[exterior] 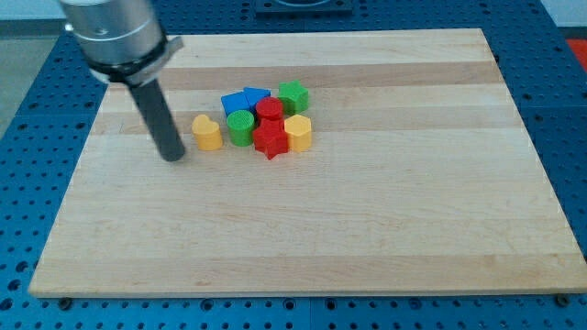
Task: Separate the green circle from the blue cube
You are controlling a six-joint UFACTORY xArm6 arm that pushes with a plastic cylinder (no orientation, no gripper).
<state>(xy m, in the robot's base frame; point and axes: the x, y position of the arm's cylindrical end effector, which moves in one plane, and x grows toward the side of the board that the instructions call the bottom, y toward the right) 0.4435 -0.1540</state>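
Note:
The green circle (240, 127) stands in a tight cluster near the board's middle, touching the blue cube (237, 103) just above it. My tip (173, 158) rests on the board to the left of the cluster, a short way left of the orange heart-like block (207, 133), apart from it. The rod rises up and to the left to the arm's grey end (112, 32).
The cluster also holds a second blue block (258, 95), a green star-like block (293, 95), a red cylinder (269, 110), a red star (271, 140) and a yellow hexagon-like block (298, 133). The wooden board (367, 229) lies on a blue perforated table (559, 110).

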